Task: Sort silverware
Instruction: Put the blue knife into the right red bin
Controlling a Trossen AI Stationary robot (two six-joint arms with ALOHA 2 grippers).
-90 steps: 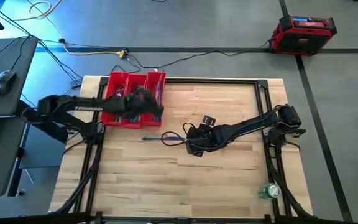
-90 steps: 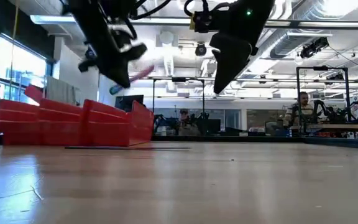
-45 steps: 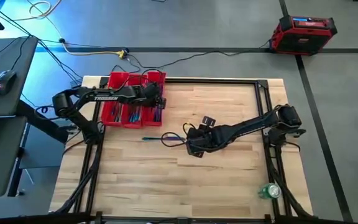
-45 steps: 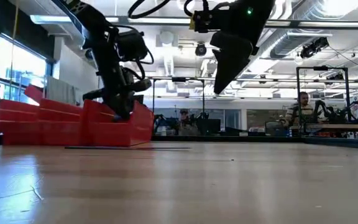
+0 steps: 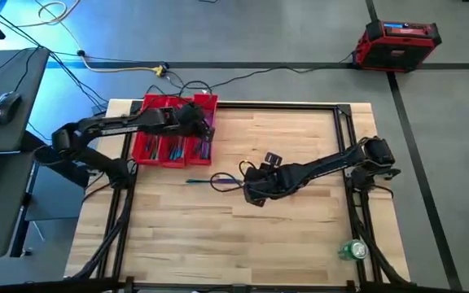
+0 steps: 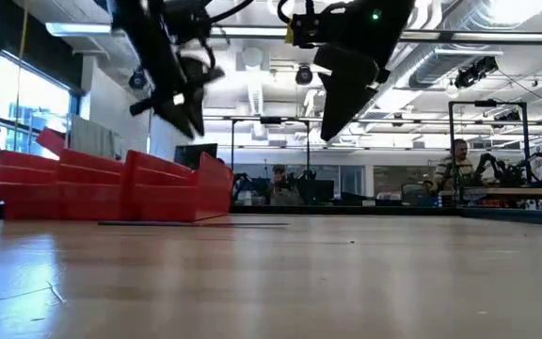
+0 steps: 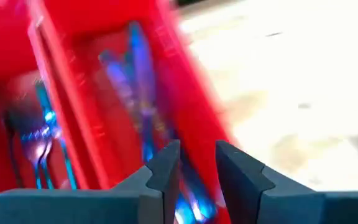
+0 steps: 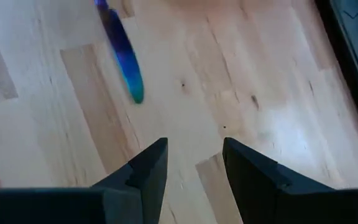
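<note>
My left claw (image 5: 203, 130) has risen from the red tray (image 5: 146, 106) and now hangs just above its right compartment, fingers a little apart and holding nothing; I judge one piece was just dropped there. The sorted silverware (image 7: 135, 81) lies below it. To the right, one knife (image 5: 210, 181) waits on the worktop (image 5: 300, 236), just before my right claw (image 5: 251, 195), which is open and empty.

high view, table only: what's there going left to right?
red tray with the left gripper above its right end → loose silverware piece on the wood → right gripper → green can at the near right corner.
</note>
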